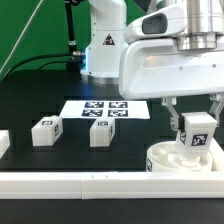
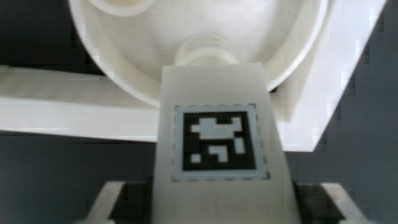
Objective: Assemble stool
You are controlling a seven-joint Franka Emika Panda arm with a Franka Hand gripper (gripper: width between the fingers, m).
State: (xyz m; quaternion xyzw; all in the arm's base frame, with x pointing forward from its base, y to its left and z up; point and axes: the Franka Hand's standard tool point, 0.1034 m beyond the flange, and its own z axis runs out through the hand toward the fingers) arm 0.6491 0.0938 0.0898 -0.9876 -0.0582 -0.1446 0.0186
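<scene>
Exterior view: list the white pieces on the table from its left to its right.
White piece cut off at the edge → first leg → second leg → seat. Left out: the third leg, held in the gripper, overlaps the seat; the marker board overlaps the second leg.

My arm (image 1: pixel 103 35) is glossy white, built of rounded shells with dark seams at the joints, and a blue light (image 1: pixel 88 66) glows low on its base. A black cable (image 1: pixel 70 30) runs beside it. My wrist ends in a broad, boxy white housing (image 1: pixel 165 62) under a grey metal ring (image 1: pixel 197 40). My gripper (image 1: pixel 194 122) has two slim fingers (image 2: pixel 107 205), pale grey in both the wrist view and the exterior view.
</scene>
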